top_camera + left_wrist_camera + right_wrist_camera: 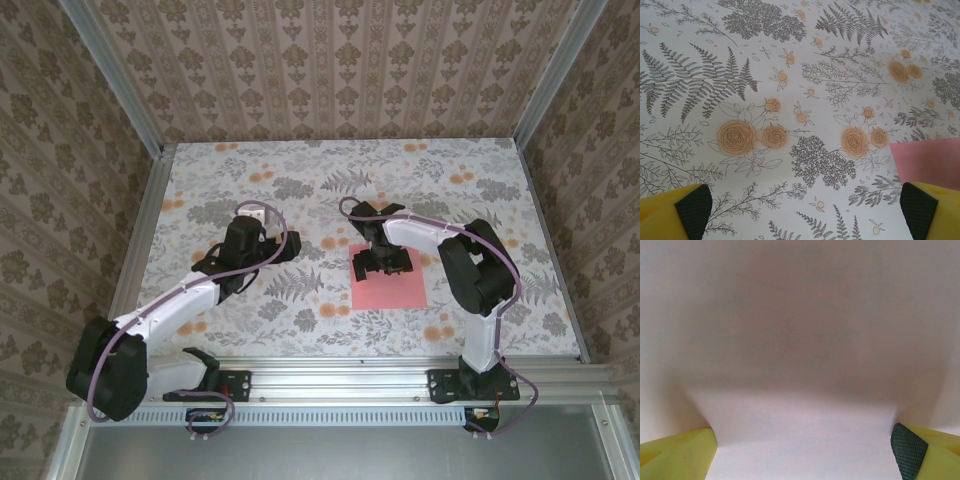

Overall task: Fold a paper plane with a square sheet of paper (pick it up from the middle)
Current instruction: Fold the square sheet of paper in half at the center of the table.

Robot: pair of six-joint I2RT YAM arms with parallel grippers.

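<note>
Sheet: square sheet of paper (pixel 395 288) flat on table (pixel 300 190), right of centre.
Handling: probably light, limp, slippery; pinch its middle.
Right gripper (pixel 802 447): spread wide, empty, over its far part.
Left gripper (pixel 805 207): spread wide, left of it.

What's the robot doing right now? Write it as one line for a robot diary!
right gripper: open, low over square sheet of paper | left gripper: open, over flowery table | folding: not yet started

Square sheet of paper (pixel 395 290), salmon-pink (plain), on the table (pixel 300 190), right of centre.
</note>
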